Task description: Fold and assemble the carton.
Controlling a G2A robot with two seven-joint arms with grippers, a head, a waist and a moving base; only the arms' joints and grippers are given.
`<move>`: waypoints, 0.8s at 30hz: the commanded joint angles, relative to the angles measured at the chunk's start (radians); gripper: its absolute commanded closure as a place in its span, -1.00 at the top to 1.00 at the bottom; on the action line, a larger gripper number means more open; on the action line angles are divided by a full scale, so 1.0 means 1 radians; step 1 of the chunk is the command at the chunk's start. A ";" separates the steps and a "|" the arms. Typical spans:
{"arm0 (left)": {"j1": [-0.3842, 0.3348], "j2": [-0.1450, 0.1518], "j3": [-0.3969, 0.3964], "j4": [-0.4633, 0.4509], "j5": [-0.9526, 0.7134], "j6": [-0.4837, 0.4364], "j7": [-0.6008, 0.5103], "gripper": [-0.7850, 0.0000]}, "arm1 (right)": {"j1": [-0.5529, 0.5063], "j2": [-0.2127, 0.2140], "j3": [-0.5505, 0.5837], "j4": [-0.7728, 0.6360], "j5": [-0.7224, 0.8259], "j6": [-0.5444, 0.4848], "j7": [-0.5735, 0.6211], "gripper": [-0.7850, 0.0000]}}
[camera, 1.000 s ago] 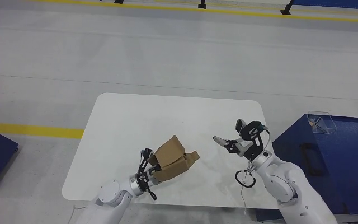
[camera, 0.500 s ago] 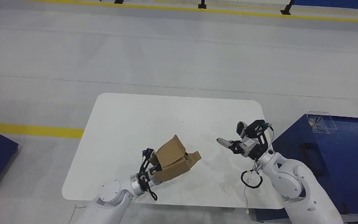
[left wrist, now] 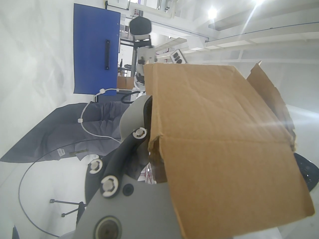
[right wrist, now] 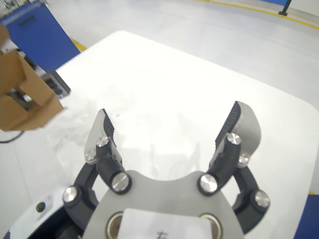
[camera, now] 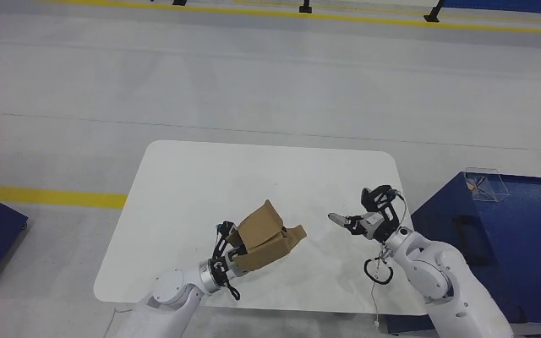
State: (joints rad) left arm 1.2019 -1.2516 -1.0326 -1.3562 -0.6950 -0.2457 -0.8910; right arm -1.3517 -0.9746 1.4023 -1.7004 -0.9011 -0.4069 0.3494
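Carton (camera: 264, 237) clamped in left tool (camera: 230, 251); right tool (right wrist: 170, 110) apart, jaws spread.

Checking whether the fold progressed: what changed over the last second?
The open right gripper drifted slightly toward the near edge of the table; the left gripper nudged the carton slightly toward it. Unchanged: left grip on the carton, right gripper empty and apart from it.

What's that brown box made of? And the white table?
The carton looks like brown cardboard, matte: creased faces, frayed torn edges. The table has a smooth white top with a slight sheen, probably plastic or laminate; hard to tell.
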 commanded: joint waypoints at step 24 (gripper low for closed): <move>-0.096 -0.042 0.083 0.086 0.008 0.042 0.032 -1.00 | 0.223 -0.027 -0.163 0.239 0.394 -0.334 0.168 1.00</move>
State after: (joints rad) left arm 1.1053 -1.2931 -0.9500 -1.2704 -0.6889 -0.2043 -0.8587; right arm -1.1301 -1.0014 1.2387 -1.4595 -0.5053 -0.7434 0.5197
